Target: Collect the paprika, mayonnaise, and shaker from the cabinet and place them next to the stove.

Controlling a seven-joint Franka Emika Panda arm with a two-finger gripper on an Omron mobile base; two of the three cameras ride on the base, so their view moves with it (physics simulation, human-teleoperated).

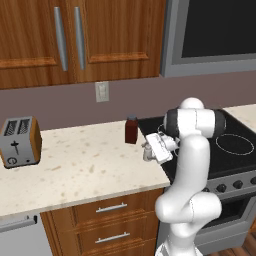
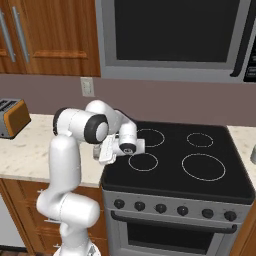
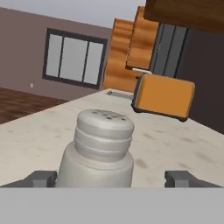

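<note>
The pale grey shaker (image 3: 103, 148) stands upright on the counter between my gripper's (image 3: 111, 179) fingertips (image 3: 41, 178), which are spread apart and clear of it, so the gripper is open. From the left base view the shaker (image 1: 147, 152) sits at the counter's right end, just left of the black stove (image 1: 235, 145), with my gripper (image 1: 150, 150) low around it. The dark red-brown paprika (image 1: 131, 130) stands upright a little behind it, also beside the stove. The wooden cabinet (image 1: 70, 40) has its doors shut. The mayonnaise is out of view.
A toaster (image 1: 20, 141) sits at the counter's left end. A microwave (image 2: 175, 35) hangs above the stove (image 2: 200, 165). Drawers (image 1: 110, 207) run under the counter. My gripper (image 2: 100, 151) is at the stove's left edge.
</note>
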